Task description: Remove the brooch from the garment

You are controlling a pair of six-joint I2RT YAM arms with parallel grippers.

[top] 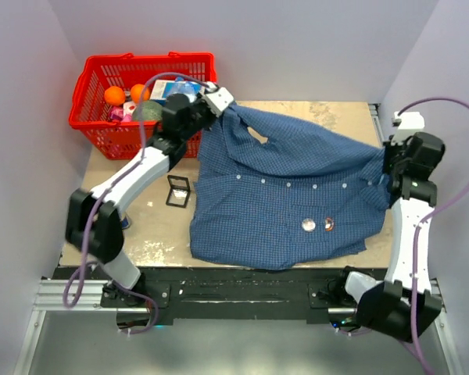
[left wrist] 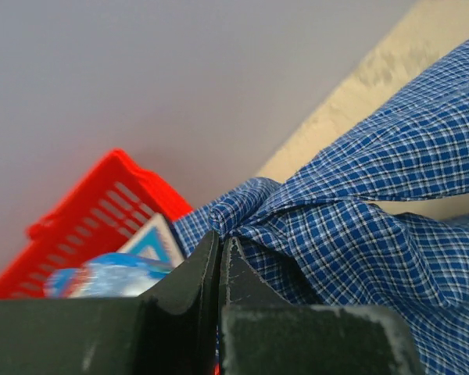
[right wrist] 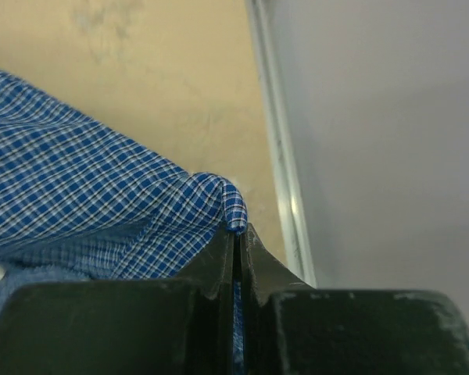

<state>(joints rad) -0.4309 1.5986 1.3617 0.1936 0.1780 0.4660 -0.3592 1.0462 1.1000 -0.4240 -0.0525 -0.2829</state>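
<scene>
The blue checked garment lies spread across the table, its row of white buttons running left to right. The tiny reddish-brown brooch sits on its front near the lower right, beside a round silvery disc. My left gripper is shut on a fold of the garment at its far left corner, held up beside the basket. My right gripper is shut on the garment's right edge; cloth pokes out between the fingertips. The brooch shows in neither wrist view.
A red basket with an orange ball and other small items stands at the back left, also in the left wrist view. A small black-framed square lies left of the garment. Grey walls close in on three sides; the table's right edge is near.
</scene>
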